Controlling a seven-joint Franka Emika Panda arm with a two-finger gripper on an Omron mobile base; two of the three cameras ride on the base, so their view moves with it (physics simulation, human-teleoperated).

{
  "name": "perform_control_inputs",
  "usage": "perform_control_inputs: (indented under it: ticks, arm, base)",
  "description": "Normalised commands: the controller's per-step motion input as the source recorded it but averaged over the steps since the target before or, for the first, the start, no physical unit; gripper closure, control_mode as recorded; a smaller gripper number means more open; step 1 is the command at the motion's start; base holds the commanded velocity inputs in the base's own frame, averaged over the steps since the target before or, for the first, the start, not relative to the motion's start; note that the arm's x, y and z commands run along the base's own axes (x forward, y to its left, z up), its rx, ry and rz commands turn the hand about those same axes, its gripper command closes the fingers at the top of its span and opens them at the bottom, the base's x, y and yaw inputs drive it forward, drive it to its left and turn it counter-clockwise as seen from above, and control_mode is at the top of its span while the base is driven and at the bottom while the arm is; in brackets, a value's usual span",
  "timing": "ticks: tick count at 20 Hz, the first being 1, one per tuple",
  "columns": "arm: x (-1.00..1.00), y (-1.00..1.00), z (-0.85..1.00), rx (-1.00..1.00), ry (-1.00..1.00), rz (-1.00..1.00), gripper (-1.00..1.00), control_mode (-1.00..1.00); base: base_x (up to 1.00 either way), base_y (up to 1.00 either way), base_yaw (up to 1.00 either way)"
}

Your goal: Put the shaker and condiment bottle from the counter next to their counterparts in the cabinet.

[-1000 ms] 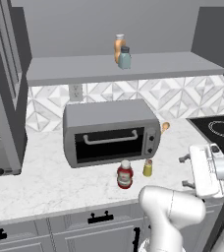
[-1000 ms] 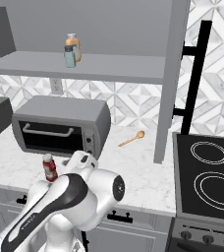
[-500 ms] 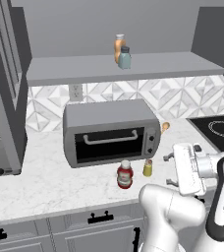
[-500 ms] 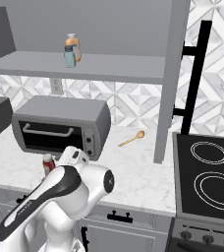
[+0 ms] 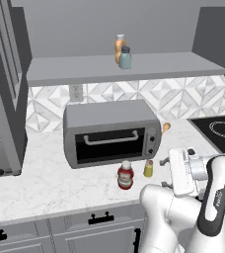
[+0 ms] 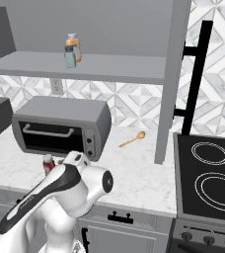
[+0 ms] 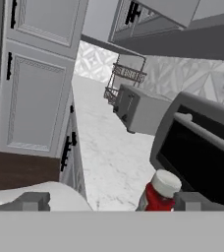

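The squat red condiment bottle (image 5: 126, 175) with its white cap stands on the marble counter (image 5: 45, 183) in front of the toaster oven. The small yellow shaker (image 5: 148, 168) is just to its right. My gripper (image 5: 164, 173) hovers a little right of the shaker, open and empty, pointing left at both. In the hand view the condiment bottle (image 7: 158, 194) sits low between the fingertips (image 7: 33, 201), close to the right one. Up in the grey cabinet (image 5: 85, 71) stand the counterparts, an orange bottle (image 5: 119, 48) and a teal-grey shaker (image 5: 125, 58). My arm half hides the condiment bottle (image 6: 48, 163) in the right base view.
A grey toaster oven (image 5: 112, 132) sits right behind the two items. A wooden spoon (image 6: 132, 140) lies near the back wall to the right. A black stove (image 6: 213, 173) adjoins the counter on the right. A silver toaster (image 7: 133, 110) stands far left.
The hand has swung left and down along the counter's front, toward the shaker and bottle. Its jaws stay wide. The bottles have not moved.
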Motion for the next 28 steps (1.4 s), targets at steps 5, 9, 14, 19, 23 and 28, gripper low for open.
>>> perform_control_inputs:
  ticks: [5,9,14,19,23,28]
  arm:
    - [0.00,0.67,-0.50,0.00,-0.05,-0.16,-1.00,-1.00]
    - [0.00,0.61,-0.51,0.00,-0.07,-0.15,-1.00,-1.00]
    - [0.00,0.53,-0.52,0.00,-0.07,-0.15,-1.00,-1.00]
    - [0.01,0.50,-0.57,0.00,-0.11,-0.15,-1.00,-1.00]
    - [0.00,0.51,-0.64,0.00,-0.13,-0.14,-1.00,-1.00]
    - [0.00,0.56,-0.67,0.00,-0.13,-0.14,-1.00,-1.00]
  base:
    - [0.00,0.00,0.00]
    - [0.00,0.00,0.00]
    - [0.00,0.00,0.00]
    - [0.00,0.00,0.00]
    - [0.00,0.00,0.00]
    - [0.00,0.00,0.00]
